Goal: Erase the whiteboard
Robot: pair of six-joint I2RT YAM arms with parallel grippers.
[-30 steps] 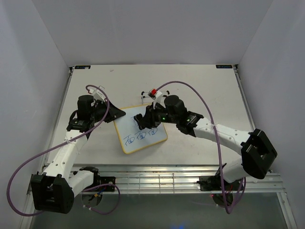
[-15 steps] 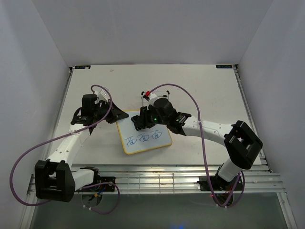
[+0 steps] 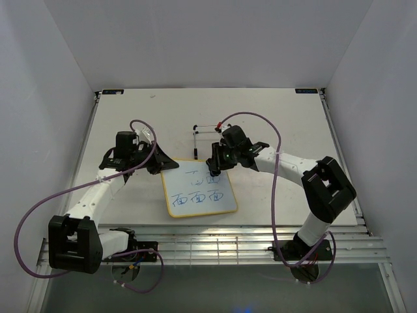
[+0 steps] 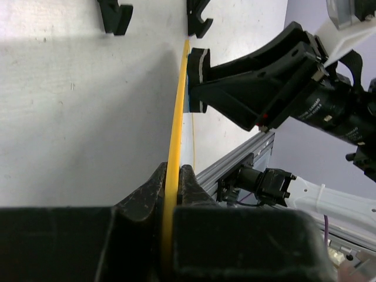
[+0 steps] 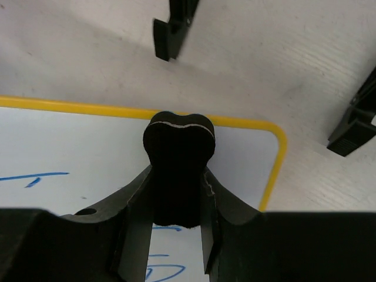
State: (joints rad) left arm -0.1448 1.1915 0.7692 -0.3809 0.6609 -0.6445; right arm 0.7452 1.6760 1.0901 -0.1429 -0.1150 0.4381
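The whiteboard [image 3: 195,184], white with a yellow frame, is held tilted over the table and bears blue handwritten marks in two rows. My left gripper [image 3: 163,164] is shut on its far left edge; in the left wrist view the yellow edge [image 4: 178,111] runs edge-on between the jaws of the left gripper [image 4: 172,171]. My right gripper [image 3: 214,168] is shut on the black eraser [image 5: 178,150] and holds it on the board's far right corner [image 5: 88,141]. Blue marks show just under and left of the eraser. The right gripper with the eraser also shows in the left wrist view [image 4: 197,79].
The thin silver wire easel stand [image 3: 207,130] stands just beyond the board; its feet show in the right wrist view [image 5: 170,29] and in the left wrist view [image 4: 114,14]. A metal rail [image 3: 215,244] runs along the near table edge.
The board has turned and slid toward the near right, now held squarer. My right gripper has moved the eraser right to the board's far right corner. My left gripper followed, still gripping the edge.
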